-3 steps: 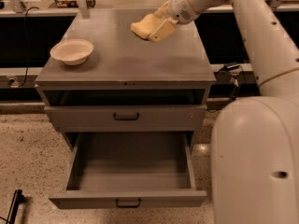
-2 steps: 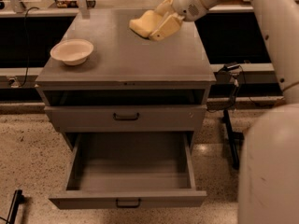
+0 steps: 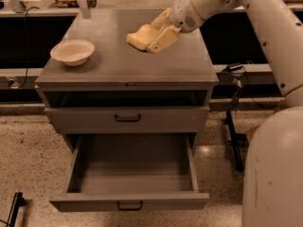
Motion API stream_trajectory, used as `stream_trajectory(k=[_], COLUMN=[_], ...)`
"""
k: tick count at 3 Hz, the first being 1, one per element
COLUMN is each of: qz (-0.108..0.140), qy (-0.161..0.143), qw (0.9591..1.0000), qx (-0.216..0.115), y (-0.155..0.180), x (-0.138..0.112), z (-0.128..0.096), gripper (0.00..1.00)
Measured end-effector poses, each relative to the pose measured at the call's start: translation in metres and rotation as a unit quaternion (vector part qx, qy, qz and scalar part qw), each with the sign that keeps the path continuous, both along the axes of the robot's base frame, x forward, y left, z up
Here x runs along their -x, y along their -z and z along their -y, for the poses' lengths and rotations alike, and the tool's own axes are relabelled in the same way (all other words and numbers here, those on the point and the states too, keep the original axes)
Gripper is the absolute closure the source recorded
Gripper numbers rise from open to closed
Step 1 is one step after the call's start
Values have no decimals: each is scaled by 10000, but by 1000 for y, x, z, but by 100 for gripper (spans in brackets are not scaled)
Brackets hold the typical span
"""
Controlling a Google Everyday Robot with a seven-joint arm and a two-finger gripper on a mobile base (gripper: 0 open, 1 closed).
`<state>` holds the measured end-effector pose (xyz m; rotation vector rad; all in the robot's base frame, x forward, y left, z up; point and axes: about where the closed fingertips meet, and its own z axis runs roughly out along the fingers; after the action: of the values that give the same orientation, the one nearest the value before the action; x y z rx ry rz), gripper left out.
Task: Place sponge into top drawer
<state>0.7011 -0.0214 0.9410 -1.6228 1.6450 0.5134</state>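
Observation:
The pale yellow sponge (image 3: 138,38) is held between the fingers of my gripper (image 3: 150,38), which is shut on it above the middle of the grey cabinet's top (image 3: 123,65). My white arm reaches in from the upper right. The open drawer (image 3: 130,167) is pulled out at the bottom of the cabinet, a wide shallow grey tray with a small black handle (image 3: 129,205) on its front. Nothing shows inside it.
A cream round bowl (image 3: 72,52) sits on the left of the cabinet top. A shut drawer front with a black handle (image 3: 127,118) is above the open drawer. My white base (image 3: 274,174) fills the lower right. A black stand (image 3: 234,136) is right of the cabinet.
My gripper has carried the sponge to the left and a little toward the cabinet's front edge.

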Motion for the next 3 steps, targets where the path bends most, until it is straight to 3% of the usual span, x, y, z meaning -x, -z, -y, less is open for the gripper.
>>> stream_trajectory(k=[1,2,3], qz=[199,543,471], qy=[-144,-781,-1450], qw=[9996,9951,9880], qx=[-142,-258,-241], y=[31,76,142], x=[-4,18,64], z=[-2,-43,-78], gripper=[100,100,100])
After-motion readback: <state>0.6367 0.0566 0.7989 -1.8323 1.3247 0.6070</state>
